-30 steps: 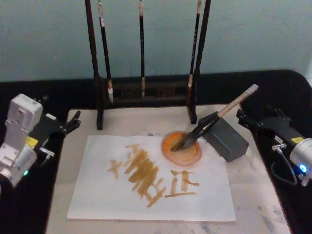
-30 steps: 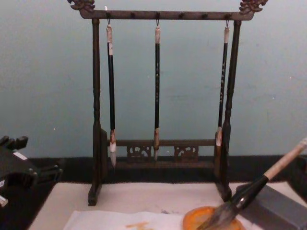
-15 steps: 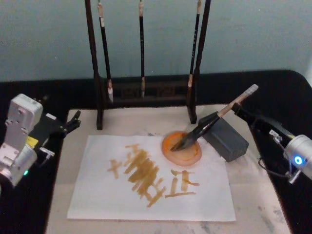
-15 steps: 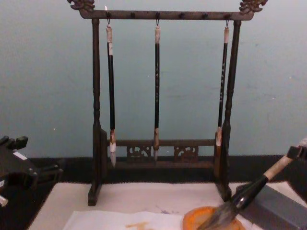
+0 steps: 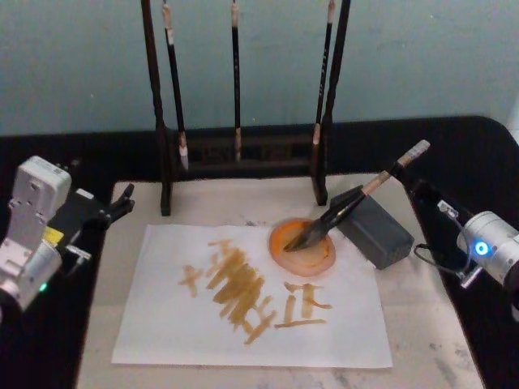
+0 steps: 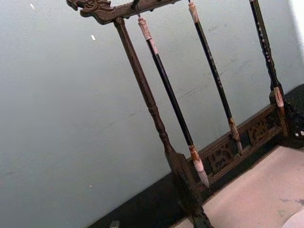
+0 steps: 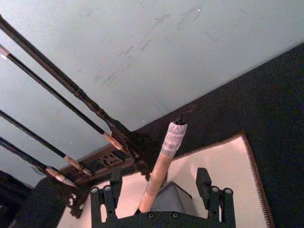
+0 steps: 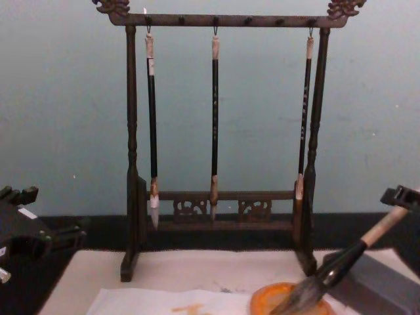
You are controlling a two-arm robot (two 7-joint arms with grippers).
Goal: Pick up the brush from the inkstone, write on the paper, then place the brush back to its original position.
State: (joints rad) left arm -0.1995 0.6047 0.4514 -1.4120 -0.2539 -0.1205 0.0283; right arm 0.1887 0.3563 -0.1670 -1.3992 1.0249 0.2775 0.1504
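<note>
A: Where is the left gripper (image 5: 117,203)?
B: Parked off the left edge of the mat (image 5: 422,324), well apart from the paper (image 5: 162,324).
A: And the brush (image 5: 361,193)?
B: Its tuft lies in the orange dish (image 5: 318,259), at the paper's right rear corner, and its ferrule is propped on the grey block (image 5: 385,235). The long axis runs diagonally, with the tuft low and left and the handle end raised toward the right rear.
A: The right gripper (image 7: 159,178)?
B: It is spread, with one finger on each side of the upper handle, not pinching it.
A: Anything hidden?
B: In the right wrist view the gripper's body hides the tuft. In the chest view a finger (image 8: 399,195) covers the handle's tip.
</note>
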